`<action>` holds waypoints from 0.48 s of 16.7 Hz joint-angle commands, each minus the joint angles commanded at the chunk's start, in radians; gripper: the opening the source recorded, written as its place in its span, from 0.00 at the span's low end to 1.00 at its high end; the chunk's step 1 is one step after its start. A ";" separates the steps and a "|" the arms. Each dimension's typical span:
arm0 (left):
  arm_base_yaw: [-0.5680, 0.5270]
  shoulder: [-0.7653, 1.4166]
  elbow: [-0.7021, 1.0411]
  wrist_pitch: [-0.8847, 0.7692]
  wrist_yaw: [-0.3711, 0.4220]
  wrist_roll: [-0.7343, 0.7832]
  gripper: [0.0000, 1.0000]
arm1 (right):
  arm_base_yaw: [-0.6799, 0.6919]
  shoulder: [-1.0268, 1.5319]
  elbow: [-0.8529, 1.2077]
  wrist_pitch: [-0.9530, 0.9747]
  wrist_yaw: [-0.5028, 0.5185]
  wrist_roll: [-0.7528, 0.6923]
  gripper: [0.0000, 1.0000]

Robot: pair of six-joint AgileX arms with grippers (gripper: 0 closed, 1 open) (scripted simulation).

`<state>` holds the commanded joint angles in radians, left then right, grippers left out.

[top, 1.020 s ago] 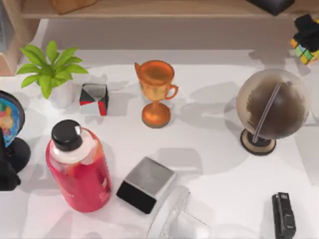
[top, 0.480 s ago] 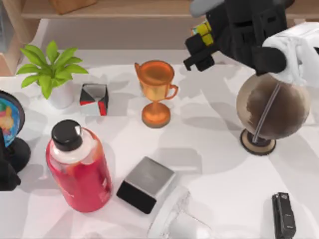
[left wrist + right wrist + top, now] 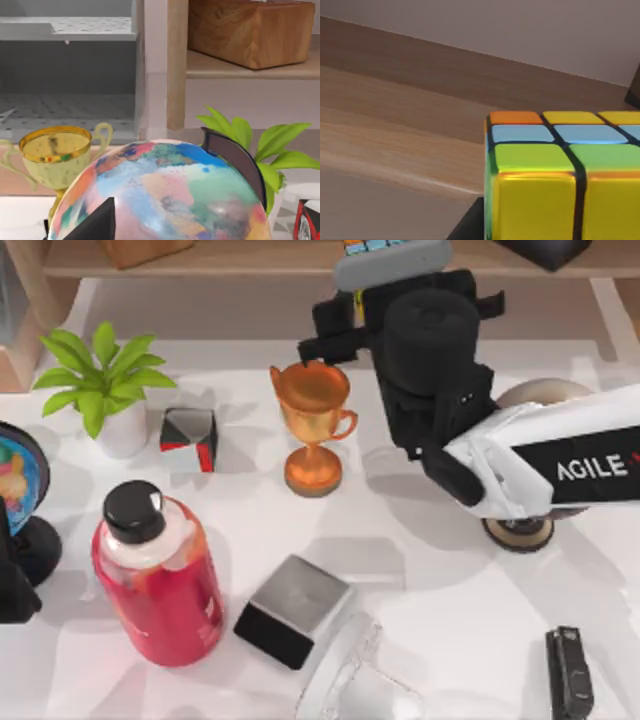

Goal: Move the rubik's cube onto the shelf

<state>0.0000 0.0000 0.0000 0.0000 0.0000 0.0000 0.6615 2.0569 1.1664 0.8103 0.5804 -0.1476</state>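
Since half a second ago, the right gripper (image 3: 352,300) has swept leftward along the back of the surface (image 3: 420,590) and now sits behind the orange trophy (image 3: 313,425), at the front edge of the shelf (image 3: 250,257). It pinches the rubik's cube (image 3: 565,175), whose yellow, green and blue tiles hang just before the tan board and level with it, not yet set down. Far off at the left edge, the left gripper (image 3: 12,590) stays parked beside the colourful globe (image 3: 165,195); whether it is spread I cannot tell.
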 joint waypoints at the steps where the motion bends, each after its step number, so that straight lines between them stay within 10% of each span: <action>1: 0.000 0.000 0.000 0.000 0.000 0.000 1.00 | 0.006 0.026 0.001 0.082 0.029 0.004 0.00; 8: 0.000 0.000 0.000 0.000 0.000 0.000 1.00 | 0.017 0.160 0.034 0.400 0.127 0.030 0.00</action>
<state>0.0000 0.0000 0.0000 0.0000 0.0000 0.0000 0.6787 2.2170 1.2001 1.2099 0.7076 -0.1175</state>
